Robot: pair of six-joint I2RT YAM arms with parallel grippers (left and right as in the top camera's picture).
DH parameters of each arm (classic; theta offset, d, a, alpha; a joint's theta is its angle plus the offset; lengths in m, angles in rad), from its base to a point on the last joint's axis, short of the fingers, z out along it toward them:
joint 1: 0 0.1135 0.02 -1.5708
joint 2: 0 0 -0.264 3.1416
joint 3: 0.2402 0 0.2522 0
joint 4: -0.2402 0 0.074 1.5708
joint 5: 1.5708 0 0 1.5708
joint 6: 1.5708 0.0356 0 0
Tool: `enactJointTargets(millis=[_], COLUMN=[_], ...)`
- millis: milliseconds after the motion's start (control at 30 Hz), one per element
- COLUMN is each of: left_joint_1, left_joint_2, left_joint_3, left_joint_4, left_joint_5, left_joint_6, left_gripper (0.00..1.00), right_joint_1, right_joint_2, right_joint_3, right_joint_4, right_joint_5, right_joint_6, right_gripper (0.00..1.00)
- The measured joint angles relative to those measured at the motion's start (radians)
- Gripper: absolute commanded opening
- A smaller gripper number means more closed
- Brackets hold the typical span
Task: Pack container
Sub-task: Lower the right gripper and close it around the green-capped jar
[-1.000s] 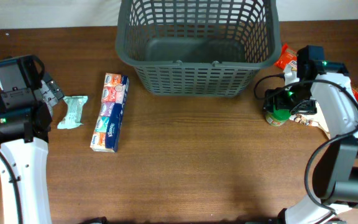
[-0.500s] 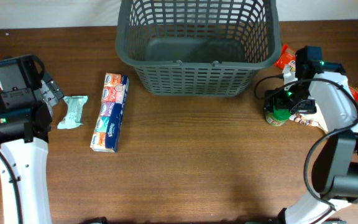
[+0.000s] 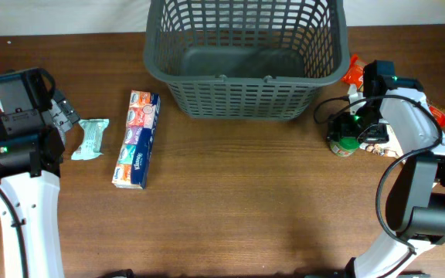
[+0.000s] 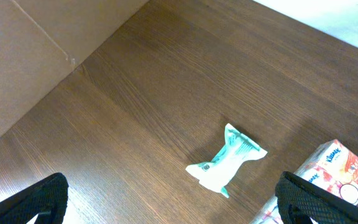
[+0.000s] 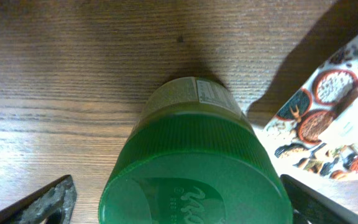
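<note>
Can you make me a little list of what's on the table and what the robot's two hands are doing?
Container: dark grey basket, at the far side of the table, nothing seen inside
Left of it: tissue pack and mint-green packet, lying apart
Right of it: green-lidded jar, upright, beside a patterned packet and an orange packet
Left gripper: open, near the mint-green packet, holding nothing
Right gripper: open, one finger on each side of the jar lid, not yet shut
</note>
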Motion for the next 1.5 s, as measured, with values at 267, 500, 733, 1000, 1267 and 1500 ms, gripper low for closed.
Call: enactJointTargets(millis=[267,500,733,1000,1267,1500], left_joint_1=[0.0,0.0,0.0,0.0,0.0,0.0], left_joint_2=[0.0,0.0,0.0,0.0,0.0,0.0], left_joint_3=[0.0,0.0,0.0,0.0,0.0,0.0], left_joint_4=[0.0,0.0,0.0,0.0,0.0,0.0], left_joint_5=[0.0,0.0,0.0,0.0,0.0,0.0], left_joint_6=[0.0,0.0,0.0,0.0,0.0,0.0], left_gripper=[1.0,1.0,1.0,1.0,1.0,1.0], right_joint_1=[0.0,0.0,0.0,0.0,0.0,-0.013], right_joint_2=[0.0,0.0,0.006,0.029,0.028,0.029], right_joint_3=[0.0,0.0,0.0,0.001,0.003,0.024], right_joint_4=[0.009,0.016,0.02,0.022,0.019,-0.035], right_joint_5=[0.0,0.0,0.0,0.008,0.009,0.034], right_joint_6=[-0.004,-0.003,-0.003,-0.011,0.004,0.05], right_gripper=[0.95,0.96,0.94,0.21,0.04,0.04])
